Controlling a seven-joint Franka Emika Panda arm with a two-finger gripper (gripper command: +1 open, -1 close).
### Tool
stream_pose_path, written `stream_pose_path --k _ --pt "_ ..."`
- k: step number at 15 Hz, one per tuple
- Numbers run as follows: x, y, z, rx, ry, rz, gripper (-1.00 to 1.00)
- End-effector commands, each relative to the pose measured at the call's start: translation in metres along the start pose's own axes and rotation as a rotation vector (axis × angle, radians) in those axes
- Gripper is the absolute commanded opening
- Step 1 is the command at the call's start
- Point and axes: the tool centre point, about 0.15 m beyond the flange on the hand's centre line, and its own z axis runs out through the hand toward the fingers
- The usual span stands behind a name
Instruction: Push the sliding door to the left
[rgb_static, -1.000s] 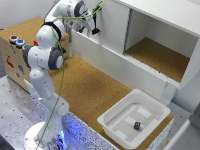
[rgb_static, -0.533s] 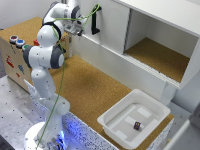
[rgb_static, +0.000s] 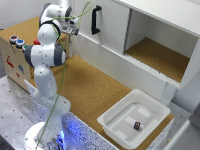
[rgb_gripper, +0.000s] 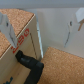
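1. The exterior view shows the sliding door (rgb_static: 102, 27) with its black handle (rgb_static: 95, 20), covering the cabinet's (rgb_static: 165, 30) half on that view's left; the door lies just beyond the pincer (rgb_static: 74, 31), toward the exterior view's right.
2. Only the wrist view shows the pincer's fingertips (rgb_gripper: 6, 22) spread wide, holding nothing.
3. That view shows the cork desk (rgb_gripper: 62, 65) and a wooden box (rgb_gripper: 17, 37) beneath the pincer; the box's handle is cut off there.
4. The white bin (rgb_static: 132, 117) holds a small dark object (rgb_static: 137, 125), too blurred to identify.

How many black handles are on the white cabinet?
1. The black vertical bar handle sits on the flat white sliding door, which covers the half of the white cabinet on the exterior view's left. The open half shows none; more could be hidden out of view.
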Motion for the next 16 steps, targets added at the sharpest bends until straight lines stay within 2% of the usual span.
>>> stream_pose_path --k 1,8,9,13,16 --pt "0.011 -0.005 0.001 0.007 -0.037 -0.022 1.0" --pt "0.011 -0.005 0.001 0.007 -0.037 -0.022 1.0" --pt "0.0 -0.001 0.001 0.001 -0.001 -0.006 1.0" --pt "0.03 -0.033 -0.003 0.029 0.023 -0.226 1.0" --pt "0.064 -0.06 -0.02 0.019 0.053 -0.388 1.0"
